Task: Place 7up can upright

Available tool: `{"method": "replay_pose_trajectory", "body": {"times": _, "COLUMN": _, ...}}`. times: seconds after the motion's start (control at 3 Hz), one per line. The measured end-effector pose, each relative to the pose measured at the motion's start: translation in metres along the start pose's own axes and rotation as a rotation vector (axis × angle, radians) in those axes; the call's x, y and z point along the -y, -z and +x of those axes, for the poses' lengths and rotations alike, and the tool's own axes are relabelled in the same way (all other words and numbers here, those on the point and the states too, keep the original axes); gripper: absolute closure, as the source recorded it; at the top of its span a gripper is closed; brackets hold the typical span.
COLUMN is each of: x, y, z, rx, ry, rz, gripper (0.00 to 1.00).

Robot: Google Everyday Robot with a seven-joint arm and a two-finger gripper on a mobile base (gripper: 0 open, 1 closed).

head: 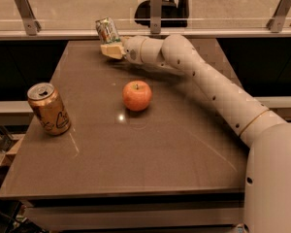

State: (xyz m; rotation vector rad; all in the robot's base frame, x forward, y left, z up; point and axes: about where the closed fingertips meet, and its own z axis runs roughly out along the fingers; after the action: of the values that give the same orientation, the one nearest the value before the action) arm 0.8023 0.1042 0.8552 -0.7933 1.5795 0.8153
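Observation:
The 7up can, small and silver-white with green and red markings, is held near the table's far left edge, tilted slightly with its top leaning left. My gripper is shut on the can's lower part, its tan fingers wrapping it from below. The can is lifted above the table top. My white arm reaches in from the lower right across the table.
A red-orange apple sits mid-table. A larger bronze-orange can stands upright at the left edge. The brown table ends at a glass barrier with metal posts behind it.

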Motion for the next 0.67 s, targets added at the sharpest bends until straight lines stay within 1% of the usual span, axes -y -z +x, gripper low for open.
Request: {"method": "replay_pose_trajectory", "body": {"times": 0.67, "x": -0.0024, "y": -0.0044, "z": 0.0101, "rx": -0.013, "ry": 0.006, "rz": 0.028, "gripper": 1.0}}
